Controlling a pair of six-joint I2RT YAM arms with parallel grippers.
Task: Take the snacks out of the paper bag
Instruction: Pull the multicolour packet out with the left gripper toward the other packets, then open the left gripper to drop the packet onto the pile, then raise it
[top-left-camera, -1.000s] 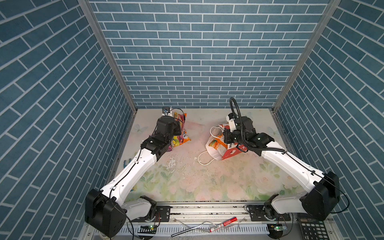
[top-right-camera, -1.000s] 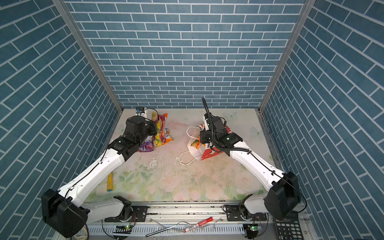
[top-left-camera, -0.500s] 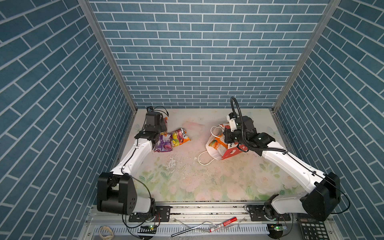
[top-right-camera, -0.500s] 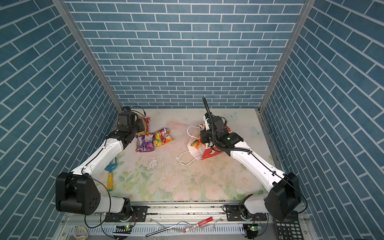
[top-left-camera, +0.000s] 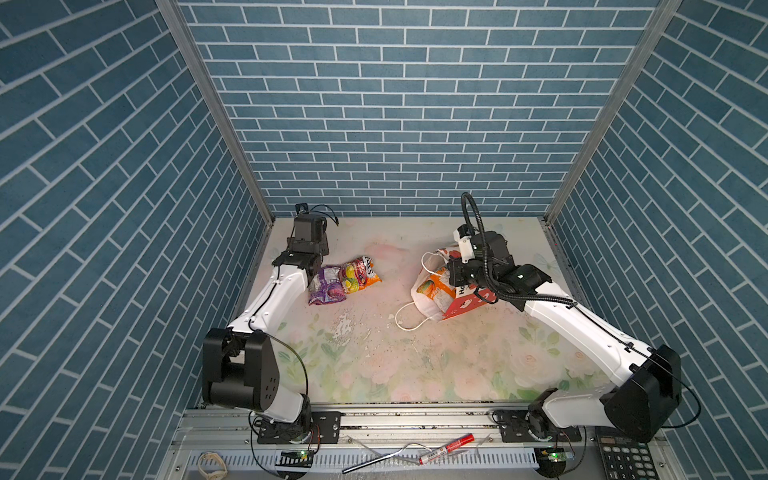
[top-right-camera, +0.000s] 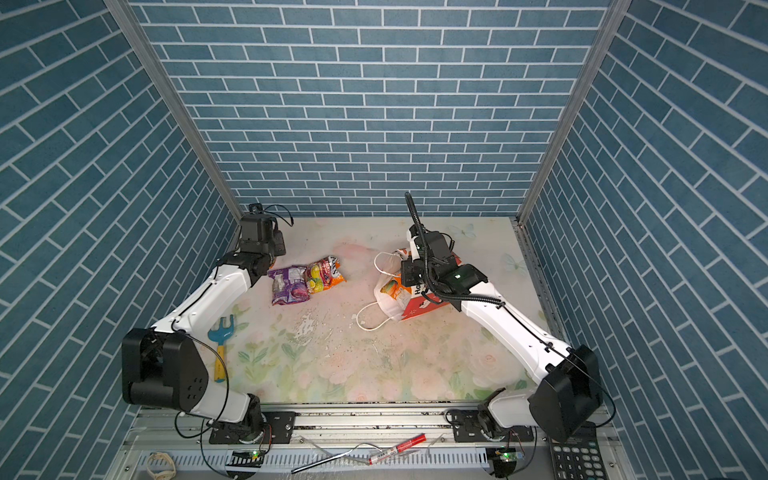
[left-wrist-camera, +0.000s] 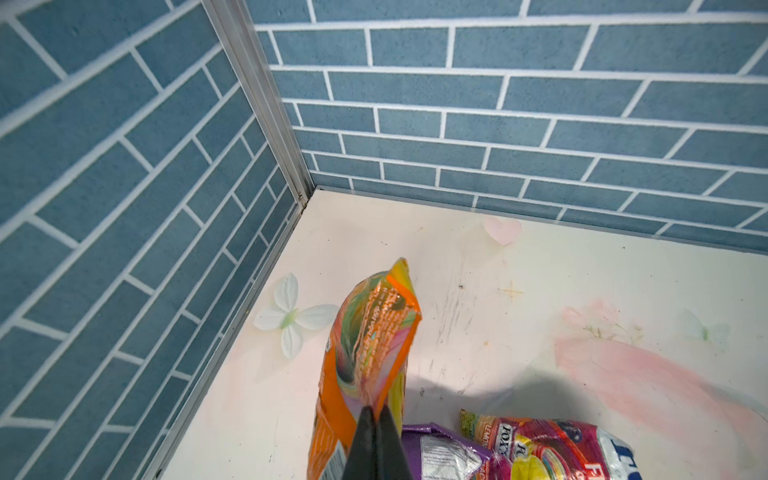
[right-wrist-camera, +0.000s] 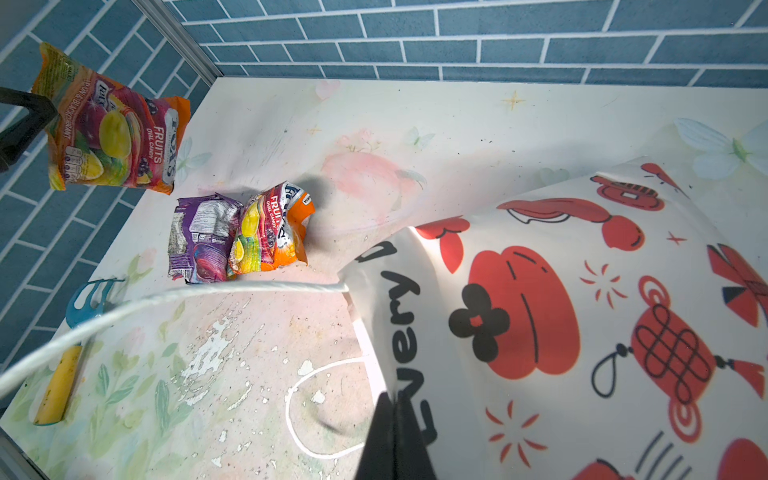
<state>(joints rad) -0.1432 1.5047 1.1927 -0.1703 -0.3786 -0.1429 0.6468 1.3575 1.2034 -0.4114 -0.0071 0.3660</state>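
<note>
**Both claws clamped: one on the paper bag, one on a candy bag**

The floral table (top-left-camera: 415, 365) fills the floor between blue brick walls. The paper bag (top-left-camera: 436, 291) lies tipped on its side right of centre in both top views (top-right-camera: 395, 295). Its white printed face is up, a red side faces the front, and its mouth points toward the middle. An orange packet can be seen inside. The right claw (right-wrist-camera: 392, 399) is closed on the rim of the white face (right-wrist-camera: 582, 311), holding that edge off the table.

The left claw (left-wrist-camera: 376, 409) is up near the back-left corner, pinched tight on one edge of the held candy bag (left-wrist-camera: 365, 345). This orange Fox's pack hangs clear of the table, close to the left wall (right-wrist-camera: 108, 129). In both top views the left wrist hides it.

A second candy bag (top-left-camera: 359, 276), also orange Fox's, lies flat on the table left of centre (top-right-camera: 324, 276). Its edge overlaps the purple packet (top-left-camera: 326, 286) (top-right-camera: 289, 286), which is touching it on the side nearer the left arm. Both are well apart from the paper bag.

A blue-and-yellow rake (top-right-camera: 220, 336) lies by the left wall, beside the left arm.

One white handle (top-left-camera: 409, 320) loops onto the table at the front of the paper bag's mouth.
</note>
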